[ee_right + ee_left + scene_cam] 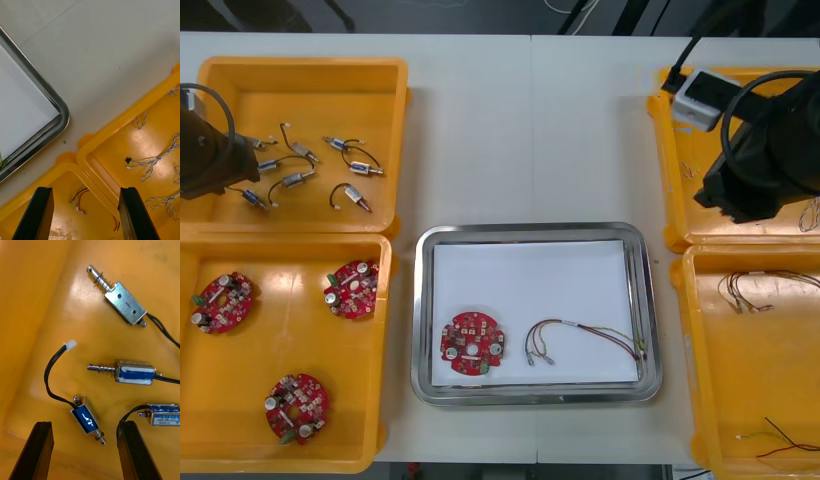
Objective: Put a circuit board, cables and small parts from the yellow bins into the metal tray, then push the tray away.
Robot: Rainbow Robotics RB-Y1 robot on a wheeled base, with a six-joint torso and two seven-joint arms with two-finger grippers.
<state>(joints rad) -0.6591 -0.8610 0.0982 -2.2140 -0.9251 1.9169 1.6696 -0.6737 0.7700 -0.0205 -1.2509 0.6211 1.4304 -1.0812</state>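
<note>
My left gripper (84, 426) is open low over the far left yellow bin (305, 68). A small metal part (87, 420) with a black lead lies between its fingers, untouched. Other small metal parts (125, 307) lie just beyond. My left arm (202, 152) covers that bin's left side. My right gripper (86, 192) is open and empty above the wall shared by the two right bins. Blue and white cables (153, 162) lie in the far right bin (670, 160). The metal tray (532, 231), white inside, holds a red circuit board (473, 343) and a red and yellow cable (580, 338).
The near left bin (290, 250) holds three red circuit boards (352, 288). Thin cables (752, 290) lie in the near right bin (700, 400). My right arm (765, 150) hangs over the far right bin. The tray's corner (62, 112) lies off to the side of my right fingers.
</note>
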